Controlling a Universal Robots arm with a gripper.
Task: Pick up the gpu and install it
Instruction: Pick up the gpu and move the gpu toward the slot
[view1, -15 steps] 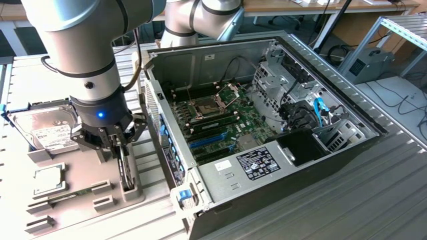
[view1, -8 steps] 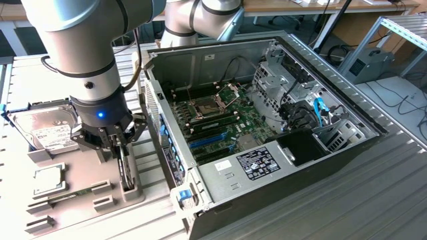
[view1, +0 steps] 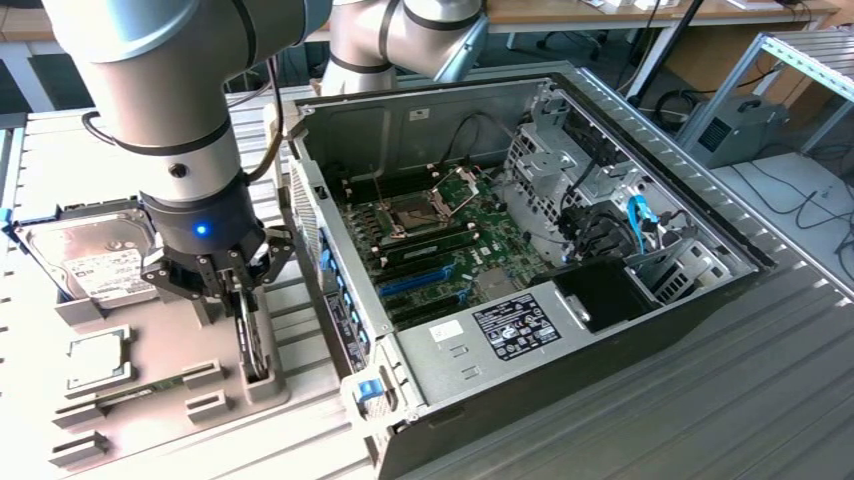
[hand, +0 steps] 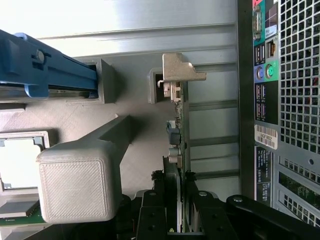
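Wrist view: claw clenched on the gpu, the card upright on edge between its fingers in a grey holder; open computer case just beside the claw.

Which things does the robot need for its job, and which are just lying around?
For the job: graphics card, gripper, open computer.
Just lying about: hard drive, square chip.

A grey plastic tray lies at the exterior view's left of the open black computer case. The flat black gpu stands on edge in it, beside the case, pinched by the gripper.
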